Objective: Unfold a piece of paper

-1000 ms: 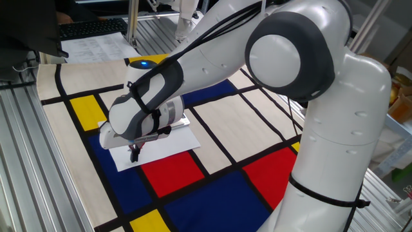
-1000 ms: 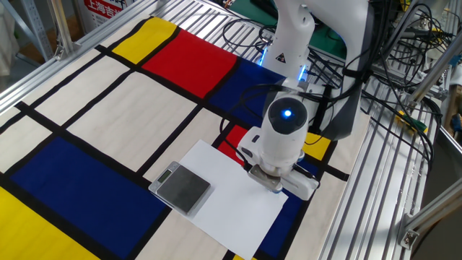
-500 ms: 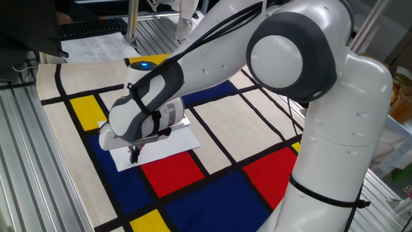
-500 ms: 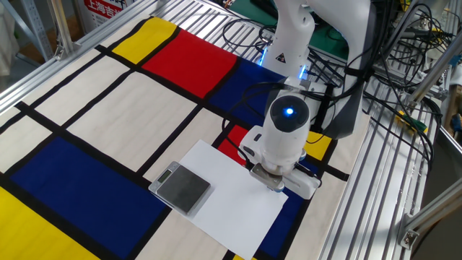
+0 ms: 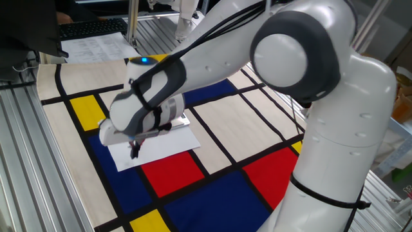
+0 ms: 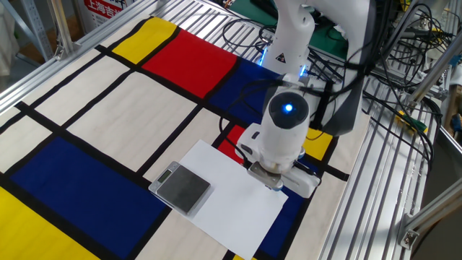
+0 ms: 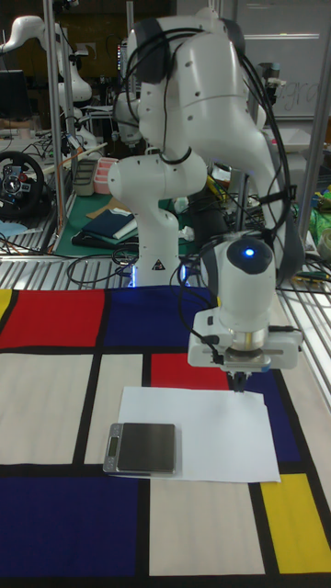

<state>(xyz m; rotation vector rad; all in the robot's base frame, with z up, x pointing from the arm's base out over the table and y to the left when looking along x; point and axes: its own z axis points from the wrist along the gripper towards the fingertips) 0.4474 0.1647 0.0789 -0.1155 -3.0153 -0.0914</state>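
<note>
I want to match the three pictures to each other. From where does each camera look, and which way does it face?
One fixed view: from behind the arm's base, looking down across the cloth; shoulder, forearm and gripper show over the piece of paper.
The other fixed view: high at one side of the table, looking down at the paper and the small scale; wrist and lit joint show.
Tall fixed view: opposite the robot, facing its base; the whole arm shows.
All three share the paper and gripper.
</note>
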